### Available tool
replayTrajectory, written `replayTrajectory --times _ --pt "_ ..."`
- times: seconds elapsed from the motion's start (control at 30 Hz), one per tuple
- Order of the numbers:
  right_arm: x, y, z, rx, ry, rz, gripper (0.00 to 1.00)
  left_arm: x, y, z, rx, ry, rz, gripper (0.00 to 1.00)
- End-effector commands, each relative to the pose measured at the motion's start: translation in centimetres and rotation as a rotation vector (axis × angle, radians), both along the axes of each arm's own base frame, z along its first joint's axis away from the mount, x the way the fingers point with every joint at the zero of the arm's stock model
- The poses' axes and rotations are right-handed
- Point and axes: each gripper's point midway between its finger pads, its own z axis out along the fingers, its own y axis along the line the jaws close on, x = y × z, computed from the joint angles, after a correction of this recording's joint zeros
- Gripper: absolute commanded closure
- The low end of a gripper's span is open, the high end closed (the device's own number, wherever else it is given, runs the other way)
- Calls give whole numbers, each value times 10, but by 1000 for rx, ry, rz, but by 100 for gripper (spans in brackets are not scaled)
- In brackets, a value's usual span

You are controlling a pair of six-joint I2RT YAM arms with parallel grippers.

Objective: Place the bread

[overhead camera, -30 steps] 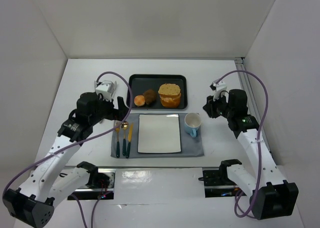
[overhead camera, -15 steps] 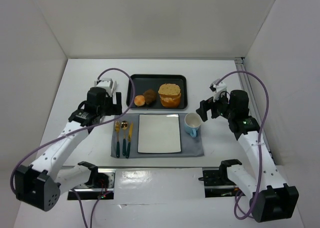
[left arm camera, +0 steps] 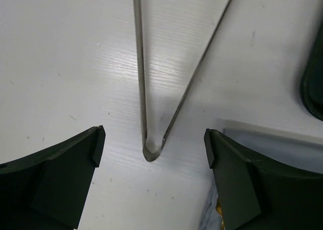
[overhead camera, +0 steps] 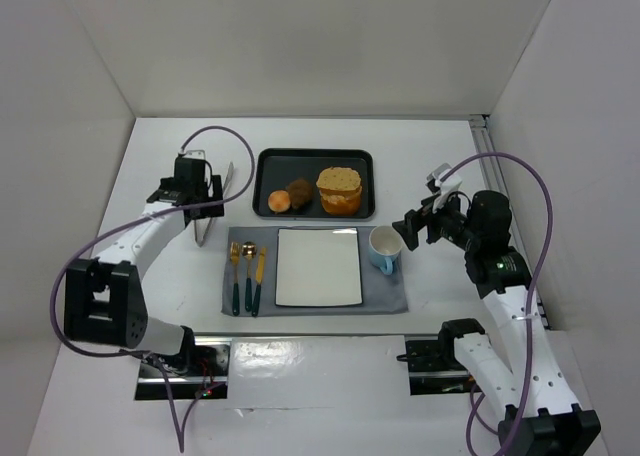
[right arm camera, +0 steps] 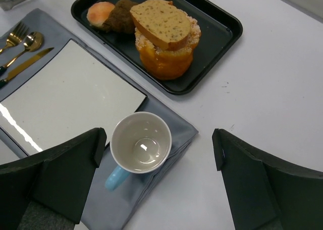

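Atop the cake [right arm camera: 166, 63] in the tray [right arm camera: 222, 33] toward the table's [right arm camera: 272, 89] far edge lay the bread [right arm camera: 161, 23]. Left jaws stood spread over the tongs [left arm camera: 140, 63], right jaws spread above the cup [right arm camera: 141, 144]. Risk: crookedly gripped tongs could topple the slice.

A white table [overhead camera: 160, 156] fills the floor of a small booth. Seen close from the left wrist, its top shows a fine, straight grain and a few tiny dark specks. Plain white walls close it in: a back wall [overhead camera: 310, 46], a left wall [overhead camera: 50, 126] and a right wall [overhead camera: 580, 96], the side ones slanting outward toward the near side. A thin metal rail [overhead camera: 482, 126] runs along the table's right edge from the far corner. At the near edge, a glossy strip [overhead camera: 310, 351] mirrors bright glare. The light is even and soft, with faint shadows.
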Motion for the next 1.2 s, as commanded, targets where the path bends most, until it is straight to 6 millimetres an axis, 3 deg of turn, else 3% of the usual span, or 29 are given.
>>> replayTrajectory --times 0.0,0.17,0.3,0.47,0.8,0.93,1.07,1.17 --pt "-6 5 16 6 -41 41 0 20 9 -8 -2 15 11 1" --pt "-9 6 17 10 -41 50 0 33 3 -31 -25 62 -29 2" --pt "-10 8 17 10 -41 59 0 46 6 -39 -42 73 -36 2" --pt "-10 8 21 10 -50 59 0 47 12 -60 -52 142 -21 2" --pt "-9 8 19 10 -41 59 0 64 16 -74 -86 174 -24 2" --pt "-9 8 19 10 -41 59 0 62 13 -88 -117 216 -47 4" --pt "-8 7 18 7 -41 50 0 59 9 -93 -139 234 -61 16" --pt "-8 7 18 7 -41 50 0 52 8 -99 -161 267 -63 17"
